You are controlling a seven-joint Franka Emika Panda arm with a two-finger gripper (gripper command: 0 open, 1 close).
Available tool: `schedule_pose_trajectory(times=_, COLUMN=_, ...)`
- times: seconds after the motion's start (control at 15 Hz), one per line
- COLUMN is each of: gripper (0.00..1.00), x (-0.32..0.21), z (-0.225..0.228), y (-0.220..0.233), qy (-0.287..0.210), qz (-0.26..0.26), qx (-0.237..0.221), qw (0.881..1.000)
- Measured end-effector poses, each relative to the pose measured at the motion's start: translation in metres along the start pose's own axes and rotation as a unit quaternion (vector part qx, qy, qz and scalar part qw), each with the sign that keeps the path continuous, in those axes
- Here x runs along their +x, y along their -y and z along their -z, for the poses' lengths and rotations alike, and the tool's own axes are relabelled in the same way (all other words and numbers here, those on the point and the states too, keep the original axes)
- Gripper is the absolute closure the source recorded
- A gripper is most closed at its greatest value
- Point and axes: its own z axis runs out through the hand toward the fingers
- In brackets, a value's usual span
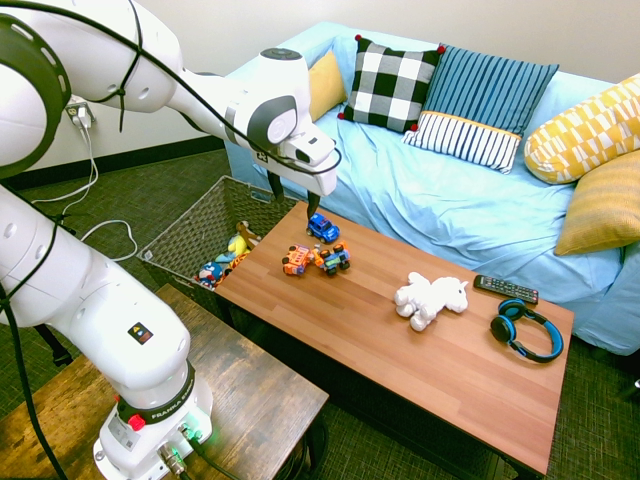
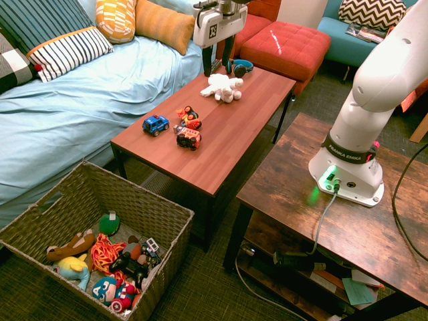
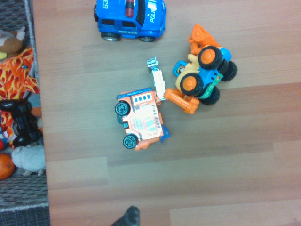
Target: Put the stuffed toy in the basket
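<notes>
— Any writing you can read from where you stand?

— The blue toy car (image 3: 130,20) has "POLICE" along its side and a number on the roof that starts "63". The arm's base collar (image 2: 348,155) says "FRANKA EMIKA". Nothing else is legible.

— How's the arm sitting?

— It reaches out over the coffee table (image 1: 440,370), wrist pointing straight down. The gripper (image 1: 311,208) hangs above the table's end nearest the basket (image 2: 167,231), over the cluster of cars, touching nothing. Its two dark fingers (image 2: 227,48) stand wide apart with nothing between them.

— And the stuffed toy?

— The stuffed toy (image 1: 430,299) lies on its side on the wood, well apart from the gripper, out at about four o'clock from it in the first exterior view. Blue headphones (image 1: 524,331) and a black remote (image 1: 505,289) lie near it. An orange toy truck (image 3: 141,121) and an orange-and-blue tractor (image 3: 202,77) sit touching, just under the wrist.

— The basket?

— On the dark carpet (image 2: 207,287) beside the table's end, already holding several plush toys (image 2: 73,257).

— The room?

— A sofa under a light blue sheet (image 1: 450,200) with checked, striped and yellow cushions (image 1: 392,82), plus a red ottoman (image 2: 286,45).
</notes>
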Motion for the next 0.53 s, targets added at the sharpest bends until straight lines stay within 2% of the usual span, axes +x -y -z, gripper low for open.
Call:
schedule_pose_trajectory(times=0.27, gripper=0.0, x=0.013, z=0.004, y=0.003, qy=-0.007, qz=-0.002, qx=0.002, qw=1.0)
schedule_pose_trajectory(times=0.53, gripper=0.0, x=0.076, z=0.005, y=0.001, qy=-0.035, qz=-0.049, qx=0.012, qw=0.998)
